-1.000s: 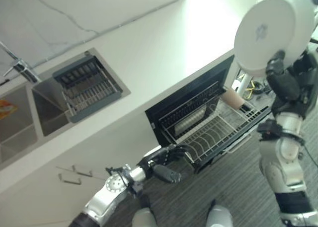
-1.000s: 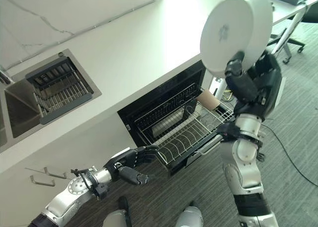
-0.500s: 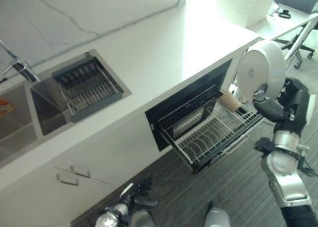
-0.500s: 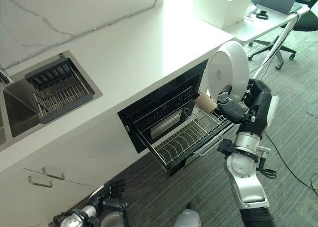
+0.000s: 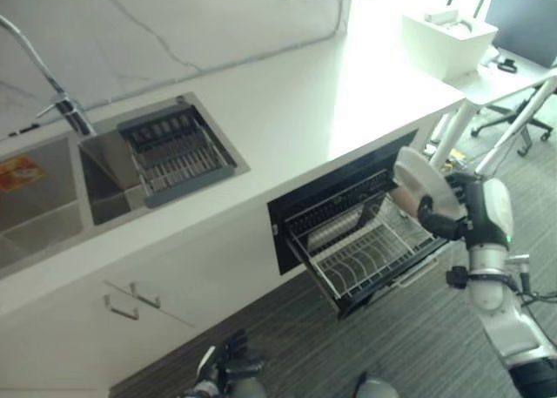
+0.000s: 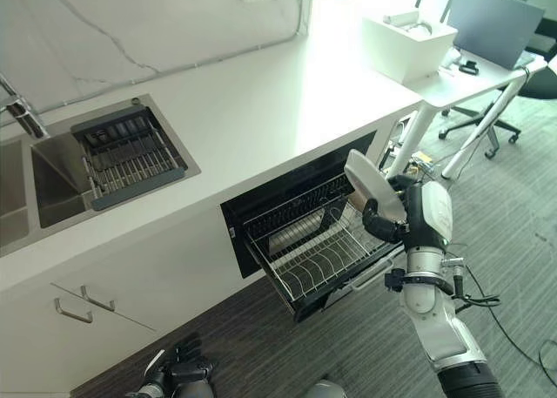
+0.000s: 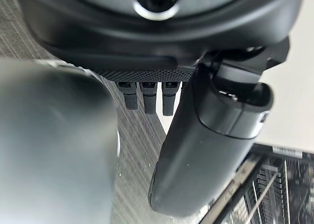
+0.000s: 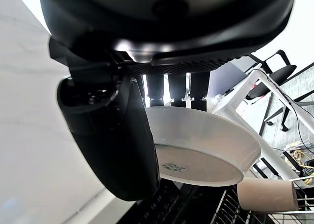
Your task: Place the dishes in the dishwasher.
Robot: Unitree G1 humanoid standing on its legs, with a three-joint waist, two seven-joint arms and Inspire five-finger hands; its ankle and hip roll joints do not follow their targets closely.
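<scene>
A white plate [image 5: 416, 183] is pinched on edge in my right hand [image 5: 446, 217], tilted above the right end of the pulled-out dishwasher rack [image 5: 361, 252]. In the right wrist view the thumb [image 8: 114, 136] lies on the plate's [image 8: 201, 148] underside and the fingers curl over its rim. A brown cup [image 8: 267, 194] lies in the rack just beyond the plate. My left hand [image 6: 178, 374] hangs low near the floor with relaxed fingers, and its thumb [image 7: 211, 136] holds nothing.
The dishwasher opening [image 5: 335, 202] sits under the white countertop [image 5: 305, 102]. A sink [image 5: 52, 198] with a dark drying rack [image 5: 174, 150] is at the left. A white box [image 5: 448, 45], a desk and an office chair [image 5: 513, 111] stand at the right. Drawer handles [image 5: 130, 300] are below the sink.
My right hand has brought the plate down from high up to just over the rack's right end. The left arm dropped from the rack's front to near the floor. The camera also shifted.
</scene>
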